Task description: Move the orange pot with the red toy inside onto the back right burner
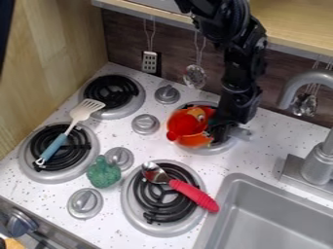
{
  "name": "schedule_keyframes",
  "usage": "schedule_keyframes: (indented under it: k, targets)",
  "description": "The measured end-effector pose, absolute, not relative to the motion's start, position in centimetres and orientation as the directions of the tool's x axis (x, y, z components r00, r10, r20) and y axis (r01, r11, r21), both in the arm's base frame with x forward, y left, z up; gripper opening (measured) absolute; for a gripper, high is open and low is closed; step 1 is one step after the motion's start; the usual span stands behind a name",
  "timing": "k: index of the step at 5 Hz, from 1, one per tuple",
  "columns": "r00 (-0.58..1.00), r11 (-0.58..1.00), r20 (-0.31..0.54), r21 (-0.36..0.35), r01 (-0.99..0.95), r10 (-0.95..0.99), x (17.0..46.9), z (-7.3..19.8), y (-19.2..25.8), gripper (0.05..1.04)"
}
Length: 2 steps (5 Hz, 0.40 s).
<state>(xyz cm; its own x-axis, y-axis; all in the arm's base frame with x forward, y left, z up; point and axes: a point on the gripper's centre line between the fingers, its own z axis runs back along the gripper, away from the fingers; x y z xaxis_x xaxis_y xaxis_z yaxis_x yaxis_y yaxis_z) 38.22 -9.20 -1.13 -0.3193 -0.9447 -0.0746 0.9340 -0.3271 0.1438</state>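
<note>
Over a partly hidden burner (209,149), the gripper (221,131) hangs beside a red-orange toy (189,125).

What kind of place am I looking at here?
It looks like a kitchen, quite possibly a toy one: there are coil burners with round knobs on a speckled white counter, and a grey sink with a faucet.
</note>
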Motion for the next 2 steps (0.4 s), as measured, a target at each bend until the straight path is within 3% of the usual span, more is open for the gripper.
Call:
schedule_keyframes:
  k: [1, 2]
  targets:
    - [-0.322, -0.341, -0.124, 0.196, 0.919, -0.939, 38.5, -1.6, -9.0, 0.364]
    - [-0.342, -0.367, -0.153, 0.186, 0.912, -0.927, 37.4, -2.5, -10.1, 0.364]
